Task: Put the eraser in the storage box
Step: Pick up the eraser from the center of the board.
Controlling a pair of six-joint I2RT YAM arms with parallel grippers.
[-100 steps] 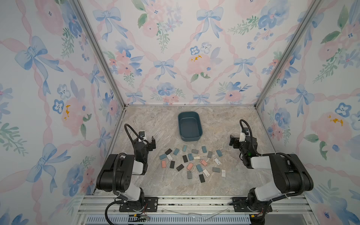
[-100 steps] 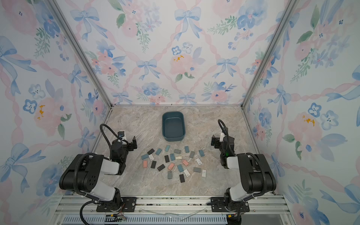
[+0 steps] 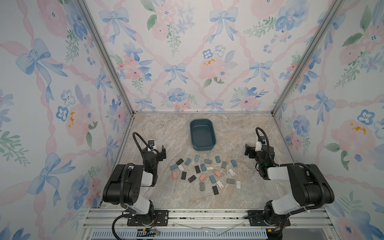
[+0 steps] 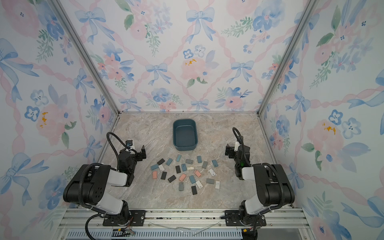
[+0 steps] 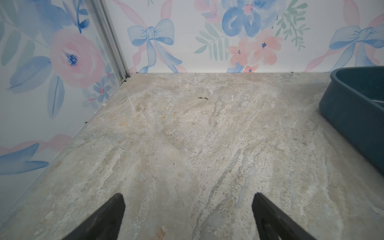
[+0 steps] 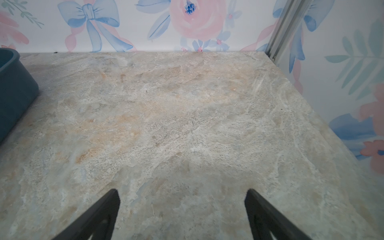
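Evidently we have stored nothing: storage box empty, erasers strewn across the middle of the tabletop, left gripper and right gripper agape, unladen.

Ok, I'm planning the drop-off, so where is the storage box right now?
In both top views the storage box sits centred, toward the back wall, just behind the scattered erasers.

The table under me looks like stone, veined, matt and slightly rough. The box is smooth plastic with a dull sheen. My fingers are matt black plastic. The erasers look matt and rubbery. The walls look like printed paper, flat and matt. The posts and rail are bare brushed metal. My hoses are ribbed black plastic.
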